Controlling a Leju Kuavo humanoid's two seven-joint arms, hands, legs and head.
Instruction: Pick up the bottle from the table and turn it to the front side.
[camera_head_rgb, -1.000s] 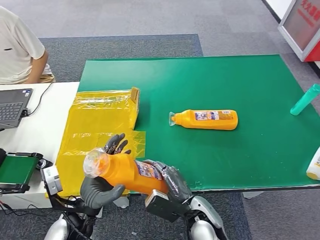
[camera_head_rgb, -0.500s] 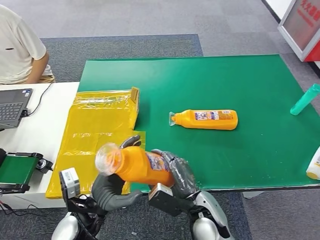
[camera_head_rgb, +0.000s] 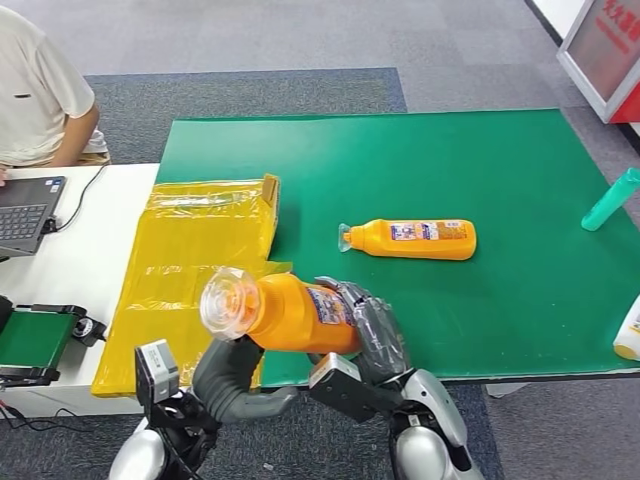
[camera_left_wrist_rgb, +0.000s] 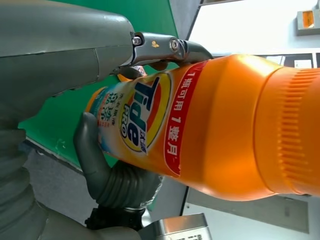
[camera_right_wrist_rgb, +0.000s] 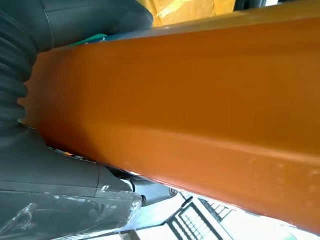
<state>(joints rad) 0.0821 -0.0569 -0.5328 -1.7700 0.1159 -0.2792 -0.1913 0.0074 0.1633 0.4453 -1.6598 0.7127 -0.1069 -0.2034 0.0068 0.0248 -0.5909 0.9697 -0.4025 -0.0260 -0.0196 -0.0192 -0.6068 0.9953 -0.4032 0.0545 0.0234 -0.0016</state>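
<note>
Above the green table (camera_head_rgb: 528, 180), the bottle (camera_head_rgb: 302, 312) is tilted, cap end up and leftward.

My head camera looks forward and down over the green table (camera_head_rgb: 483, 160). Both wrist cameras sit tight against the orange Tide bottle (camera_left_wrist_rgb: 196, 125), which all three views share.

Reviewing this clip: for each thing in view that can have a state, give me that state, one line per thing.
held orange bottle: lifted off the table, tilted cap end up, cap on.
right hand: grips the held bottle's base end.
left hand: under the held bottle near its neck.
second orange bottle: lying on the green mat.
laptop: open.
</note>
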